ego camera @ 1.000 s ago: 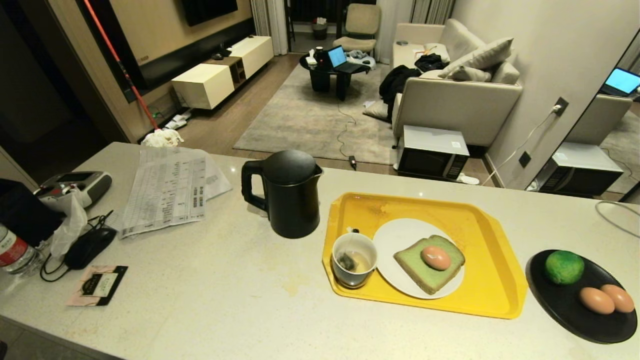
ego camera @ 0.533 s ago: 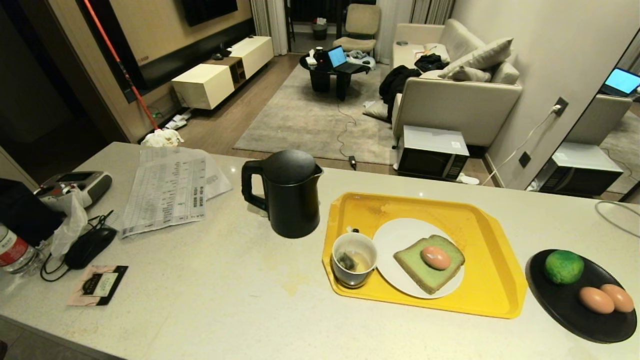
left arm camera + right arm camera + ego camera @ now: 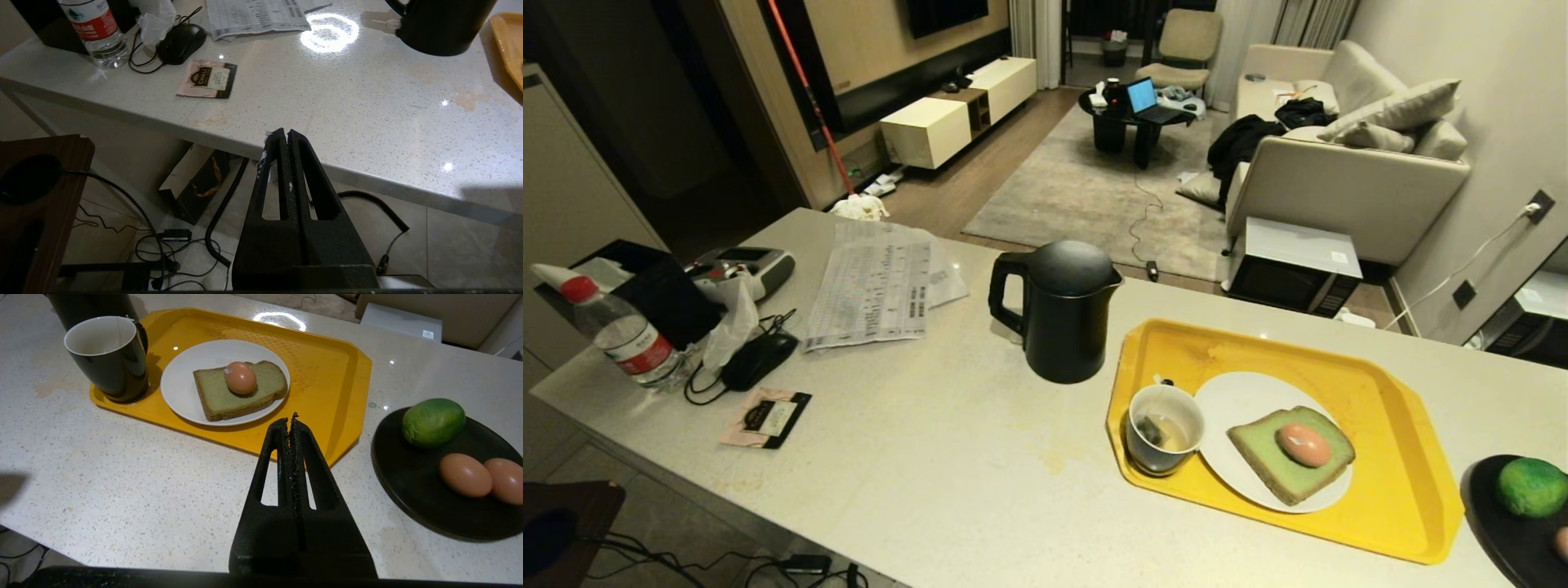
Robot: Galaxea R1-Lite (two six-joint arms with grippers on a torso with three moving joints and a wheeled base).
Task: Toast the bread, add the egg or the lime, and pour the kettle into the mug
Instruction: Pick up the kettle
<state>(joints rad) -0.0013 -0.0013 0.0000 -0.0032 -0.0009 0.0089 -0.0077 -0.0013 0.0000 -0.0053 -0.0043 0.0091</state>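
Observation:
The pale green bread (image 3: 1290, 453) (image 3: 239, 390) lies on a white plate (image 3: 1241, 400) in a yellow tray (image 3: 1388, 457), with the egg (image 3: 1304, 443) (image 3: 240, 377) resting on top of it. The mug (image 3: 1165, 429) (image 3: 107, 357) stands in the tray's near left corner with a tea bag inside. The black kettle (image 3: 1062, 310) stands left of the tray, lid on. The lime (image 3: 1532, 487) (image 3: 433, 421) sits on a black plate (image 3: 408, 490) at the right edge. My left gripper (image 3: 286, 132) is shut and empty at the counter's front edge. My right gripper (image 3: 292, 418) is shut and empty, near the tray's front corner.
Two plain brown eggs (image 3: 466, 474) share the black plate with the lime. On the counter's left lie printed papers (image 3: 874, 282), a water bottle (image 3: 621, 335), a black mouse (image 3: 760, 359) with cables and a tea packet (image 3: 765, 418). Behind the counter is a living room.
The whole head view has shifted: the camera moved left, so the counter's things sit further right and the black plate is partly cut off. Nothing on the counter has moved.

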